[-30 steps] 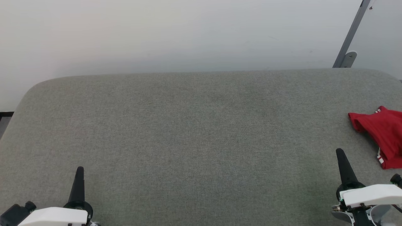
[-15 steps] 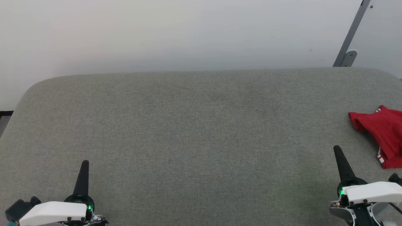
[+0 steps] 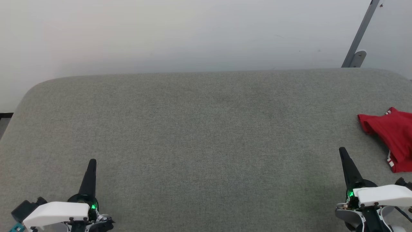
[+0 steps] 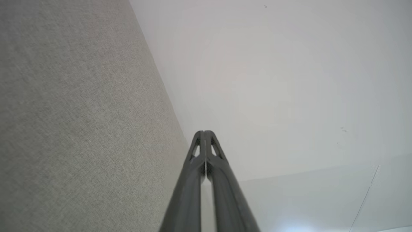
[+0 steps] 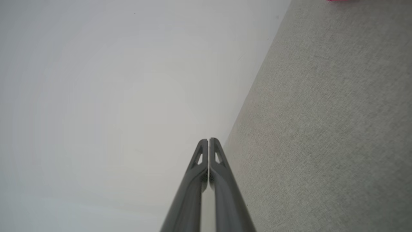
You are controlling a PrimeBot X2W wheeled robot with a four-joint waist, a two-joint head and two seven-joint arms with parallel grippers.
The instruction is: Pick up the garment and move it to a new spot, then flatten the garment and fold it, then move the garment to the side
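Observation:
The garment point(image 3: 391, 138), a crumpled red shirt with a bit of red-and-white striped trim, lies at the far right of the grey cushioned surface point(image 3: 206, 135), cut off by the frame edge. A sliver of the garment point(image 5: 341, 0) shows at the top edge of the right wrist view. My right gripper point(image 3: 341, 150) is shut and empty, a short way to the lower left of the garment and apart from it. At the lower left, my left gripper point(image 3: 92, 161) is shut too, holding nothing. Both wrist views show the fingers pressed together point(image 4: 204, 132) point(image 5: 208, 140).
A pale wall point(image 3: 193, 32) rises behind the cushioned surface. A grey metal strut with a bracket point(image 3: 357, 54) leans at the upper right. The surface's rounded left edge drops to a dark floor strip point(image 3: 4, 117).
Both grippers have crept forward up the head view, the left one also a little to the right. The garment lies as before.

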